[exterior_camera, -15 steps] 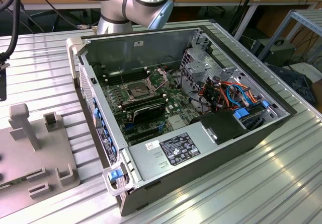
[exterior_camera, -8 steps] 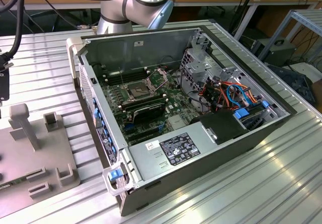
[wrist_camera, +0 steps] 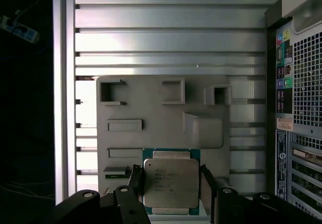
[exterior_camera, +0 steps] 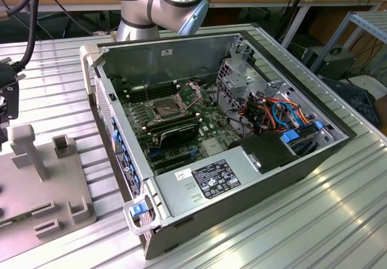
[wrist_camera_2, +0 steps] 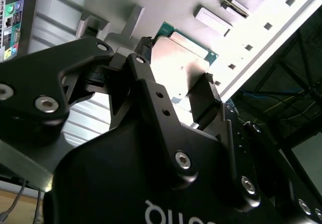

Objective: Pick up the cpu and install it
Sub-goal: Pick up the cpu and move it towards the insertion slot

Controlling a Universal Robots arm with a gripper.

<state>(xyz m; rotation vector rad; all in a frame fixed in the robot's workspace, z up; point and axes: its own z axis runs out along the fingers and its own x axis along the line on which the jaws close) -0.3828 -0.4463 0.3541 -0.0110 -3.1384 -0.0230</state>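
Two black jaws of the gripper (wrist_camera: 171, 177) pinch one cpu (wrist_camera: 170, 188) by opposite edges, holding it over one grey fixture plate (wrist_camera: 151, 110); one open computer case (exterior_camera: 169, 57) stands just beside that plate.

Lid's off the grey metal computer case (exterior_camera: 199, 187), so there's an open drop to the square socket (exterior_camera: 164, 107) on the green board (exterior_camera: 208, 121). The hinged metal frame (exterior_camera: 192, 90) stands up at its edge, and long black modules (exterior_camera: 178, 133) lie just beside. Orange and blue cables (exterior_camera: 272, 113) crowd the exterior view's right. The perforated case wall (exterior_camera: 115, 124) rises between board and flat grey fixture plate (wrist_camera: 151, 113) with its upright grey post (exterior_camera: 27, 148). The black gripper (wrist_camera: 171, 171), clamped on the small silver-topped cpu (wrist_camera: 171, 186), hangs above that plate.
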